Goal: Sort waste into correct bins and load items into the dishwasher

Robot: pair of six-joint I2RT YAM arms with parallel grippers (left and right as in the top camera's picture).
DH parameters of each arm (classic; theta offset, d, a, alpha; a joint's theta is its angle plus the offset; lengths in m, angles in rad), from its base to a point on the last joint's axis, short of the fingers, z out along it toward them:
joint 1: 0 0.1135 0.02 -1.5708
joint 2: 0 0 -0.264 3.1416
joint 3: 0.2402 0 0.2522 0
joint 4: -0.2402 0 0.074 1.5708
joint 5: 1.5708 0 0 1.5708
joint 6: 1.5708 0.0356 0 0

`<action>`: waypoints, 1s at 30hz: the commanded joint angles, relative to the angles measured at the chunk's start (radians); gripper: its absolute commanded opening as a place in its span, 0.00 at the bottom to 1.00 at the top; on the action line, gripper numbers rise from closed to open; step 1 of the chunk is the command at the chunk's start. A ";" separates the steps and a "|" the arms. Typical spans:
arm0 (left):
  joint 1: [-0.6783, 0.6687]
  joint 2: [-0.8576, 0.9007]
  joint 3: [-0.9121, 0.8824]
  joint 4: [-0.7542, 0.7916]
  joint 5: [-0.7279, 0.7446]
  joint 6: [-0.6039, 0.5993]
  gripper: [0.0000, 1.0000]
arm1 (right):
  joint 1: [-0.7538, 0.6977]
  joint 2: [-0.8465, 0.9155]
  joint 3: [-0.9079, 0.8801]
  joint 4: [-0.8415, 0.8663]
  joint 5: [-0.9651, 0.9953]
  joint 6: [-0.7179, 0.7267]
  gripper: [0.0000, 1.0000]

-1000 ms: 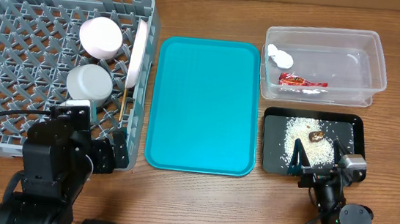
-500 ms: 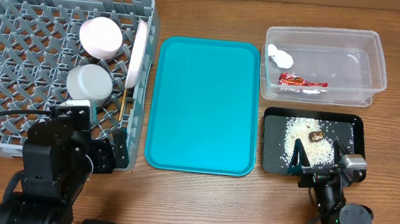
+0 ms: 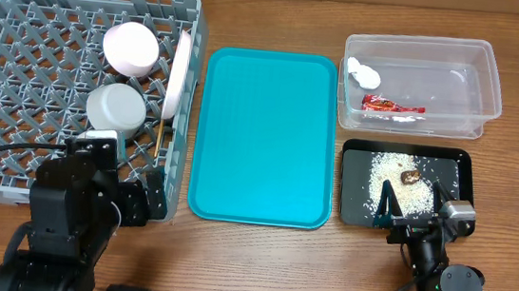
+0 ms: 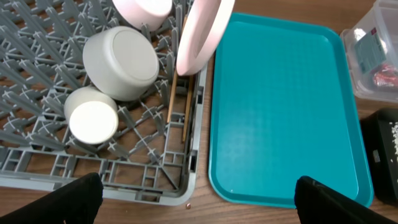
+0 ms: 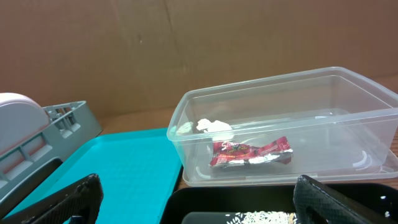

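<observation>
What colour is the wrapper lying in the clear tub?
Red, with a shiny, crinkled surface. The wrapper shows best in the right wrist view.

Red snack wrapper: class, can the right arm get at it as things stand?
Probably yes: the wrapper lies in the lidless clear tub ahead of the open right gripper, with only the low black tray between.

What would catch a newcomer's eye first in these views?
The bright turquoise tray sits mid-table. Left of it, the grey dish rack holds a white plate standing on edge. On the right, a red wrapper lies in the clear tub, white rice in the black tray.
</observation>
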 commanded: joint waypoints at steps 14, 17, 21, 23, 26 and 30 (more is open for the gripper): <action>0.075 -0.437 -0.585 0.573 0.110 -0.003 1.00 | -0.002 -0.009 -0.010 0.006 0.010 0.000 1.00; 0.075 -0.536 -0.722 0.729 0.110 -0.015 1.00 | -0.002 -0.009 -0.010 0.007 0.010 -0.001 1.00; 0.075 -0.636 -0.860 0.902 0.110 -0.022 1.00 | -0.002 -0.009 -0.010 0.007 0.010 -0.001 1.00; 0.075 -0.670 -0.914 0.984 0.109 -0.022 1.00 | -0.002 -0.009 -0.010 0.007 0.010 -0.001 1.00; 0.077 -0.697 -0.983 1.104 0.095 -0.021 1.00 | -0.002 -0.009 -0.010 0.007 0.010 0.000 1.00; 0.077 -0.707 -1.048 1.244 0.055 -0.018 1.00 | -0.002 -0.009 -0.010 0.007 0.010 -0.001 1.00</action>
